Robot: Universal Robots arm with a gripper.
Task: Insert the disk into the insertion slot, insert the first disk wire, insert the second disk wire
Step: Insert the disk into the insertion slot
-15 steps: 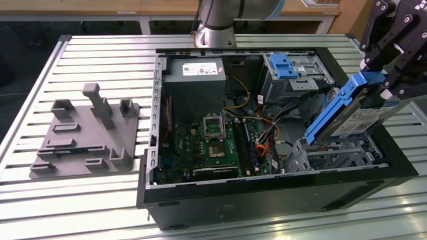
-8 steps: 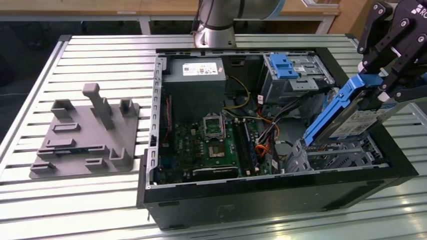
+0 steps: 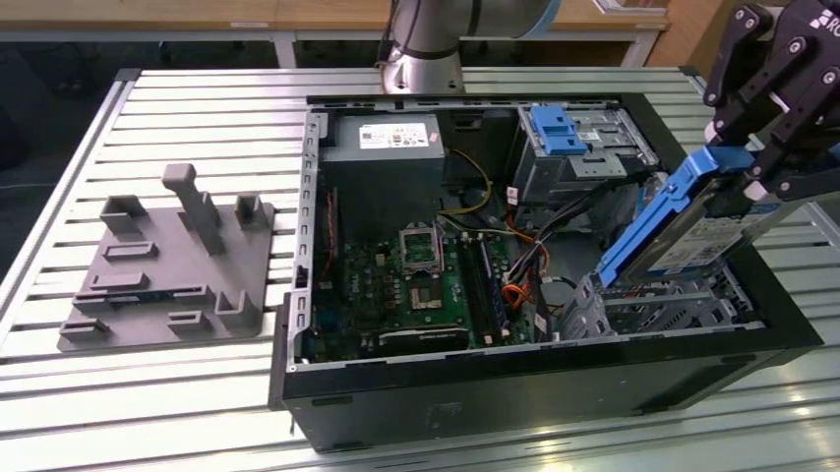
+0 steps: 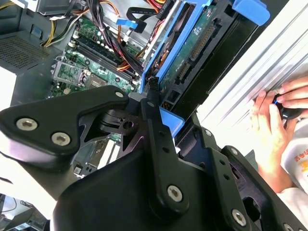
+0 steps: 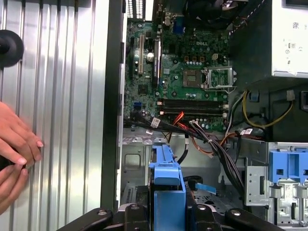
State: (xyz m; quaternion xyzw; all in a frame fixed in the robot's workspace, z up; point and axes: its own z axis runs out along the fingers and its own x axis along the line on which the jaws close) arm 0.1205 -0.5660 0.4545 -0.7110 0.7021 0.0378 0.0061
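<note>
Pinches the disk (image 3: 695, 231) by its blue carrier (image 3: 654, 214), with the end effector (image 3: 758, 169) clamped on the carrier's upper end. Holds it steeply tilted over the insertion slot (image 3: 663, 307), lower end at the slot's mouth; cannot tell whether touching. Likely to jam a carrier corner against the slot's perforated wall if driven down at this tilt. Could also trap the orange and black cables (image 3: 532, 264) just beside the slot. Worth watching too: a person's hand (image 5: 14, 151) over the bench (image 3: 197, 108), beyond the case wall (image 5: 113, 120) from the slot.

The exterior view's edge crops the tool (image 3: 761, 167), which partly hides the disk (image 3: 695, 239).
</note>
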